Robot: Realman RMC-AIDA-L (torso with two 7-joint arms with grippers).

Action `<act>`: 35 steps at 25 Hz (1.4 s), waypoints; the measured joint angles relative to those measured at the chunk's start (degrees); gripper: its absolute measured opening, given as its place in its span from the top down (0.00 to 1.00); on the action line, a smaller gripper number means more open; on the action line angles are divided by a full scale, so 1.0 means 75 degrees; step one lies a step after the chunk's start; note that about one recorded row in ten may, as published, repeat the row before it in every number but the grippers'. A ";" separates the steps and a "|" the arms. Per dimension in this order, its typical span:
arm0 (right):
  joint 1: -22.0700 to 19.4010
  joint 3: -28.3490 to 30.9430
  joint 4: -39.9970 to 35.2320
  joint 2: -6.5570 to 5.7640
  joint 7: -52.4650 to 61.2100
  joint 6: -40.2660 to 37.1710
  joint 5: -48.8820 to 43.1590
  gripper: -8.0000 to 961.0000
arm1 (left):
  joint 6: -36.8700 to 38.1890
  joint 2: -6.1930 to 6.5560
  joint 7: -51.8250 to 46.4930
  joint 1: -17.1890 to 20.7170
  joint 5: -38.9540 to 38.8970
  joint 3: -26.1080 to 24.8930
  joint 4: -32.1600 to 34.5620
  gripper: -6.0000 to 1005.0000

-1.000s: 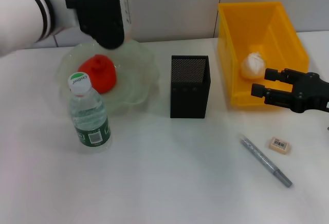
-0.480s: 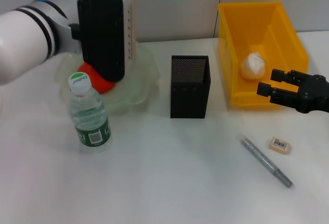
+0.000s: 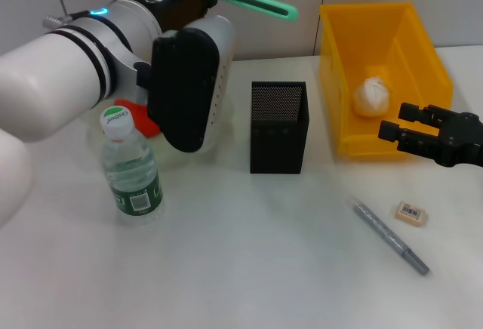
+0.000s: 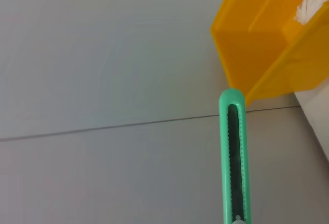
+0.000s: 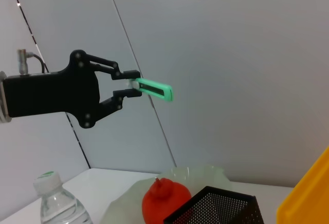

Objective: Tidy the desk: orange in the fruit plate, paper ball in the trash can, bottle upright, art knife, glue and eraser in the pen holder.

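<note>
Left gripper [image 5: 134, 86]: upper left of the head view, raised high above the desk, clamped on the butt end of the green art knife [image 3: 260, 1]. I read the grasp from the right wrist view.
Art knife: sticks out level from the fingers toward upper centre of the head frame, well above the black mesh pen holder [image 3: 278, 127] and back from it.
Right gripper [image 3: 394, 130]: right edge of the head view, raised above the desk, just in front of the yellow trash can [image 3: 423, 57]; fingers spread, nothing between them. I treat it as idle.
Done, by my reading: orange [image 5: 163, 204] on the fruit plate [image 5: 203, 177]; paper ball [image 3: 372, 96] in the trash can; bottle [image 3: 130, 169] upright at centre left.
Left on desk: eraser [image 3: 410, 213] at lower right, grey pen-like stick [image 3: 389, 235] just beside it. I can't tell whether that's the glue.
Risk 1: knife is level; unless I tip it, it meets the holder rim crosswise and could knock the light holder over.
Risk 2: the grip is at the very end, so the knife may pivot or slip.
Risk 3: the bulky left forearm hangs just beside the bottle; a careless swing topples it.
In the way: nothing between knife and holder mouth that I can see.
</note>
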 joint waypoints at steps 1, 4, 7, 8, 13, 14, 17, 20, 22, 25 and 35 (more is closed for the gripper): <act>-0.0001 0.0003 -0.0017 -0.0001 0.0000 0.0000 0.0000 0.22 | -0.0037 -0.0001 0.0106 -0.0002 0.0002 0.0023 -0.0010 0.80; -0.0009 0.0011 -0.0059 0.0000 0.0000 0.0000 0.0002 0.22 | -0.0174 -0.0008 0.0493 -0.0004 0.0000 0.0134 -0.0086 0.80; -0.0020 0.0012 -0.0136 -0.0001 -0.0015 0.0000 0.0055 0.22 | -0.0374 -0.0013 0.0901 -0.0006 -0.0001 0.0164 -0.0245 0.80; -0.0023 0.0013 -0.0165 -0.0002 -0.0030 0.0000 0.0072 0.22 | -0.0475 -0.0014 0.1030 -0.0010 -0.0001 0.0178 -0.0313 0.80; -0.0027 0.0023 -0.0229 -0.0005 -0.0060 -0.0023 0.0102 0.22 | -0.0803 -0.0017 0.1484 -0.0055 0.0001 0.0273 -0.0588 0.80; -0.0027 0.0023 -0.0248 -0.0005 -0.0064 -0.0029 0.0117 0.22 | -0.0869 -0.0017 0.1581 -0.0065 0.0002 0.0290 -0.0647 0.80; -0.0028 0.0024 -0.0301 -0.0005 -0.0077 -0.0048 0.0185 0.22 | -0.1144 -0.0017 0.1878 -0.0114 0.0004 0.0371 -0.0884 0.80; -0.0028 0.0036 -0.0301 -0.0005 -0.0077 -0.0057 0.0195 0.22 | -0.1292 -0.0017 0.2048 -0.0161 0.0005 0.0421 -0.1019 0.80; -0.0027 0.0083 -0.0302 -0.0005 -0.0075 -0.0058 0.0199 0.22 | -0.1379 -0.0016 0.2216 -0.0187 0.0005 0.0426 -0.1073 0.80; -0.0028 0.0141 -0.0316 -0.0005 -0.0073 -0.0068 0.0200 0.22 | -0.1576 -0.0018 0.2587 -0.0210 0.0004 0.0465 -0.1190 0.80; -0.0016 0.0211 -0.0487 -0.0005 -0.0083 -0.0018 0.0200 0.22 | -0.2076 -0.0028 0.3265 -0.0269 -0.0007 0.0557 -0.1583 0.80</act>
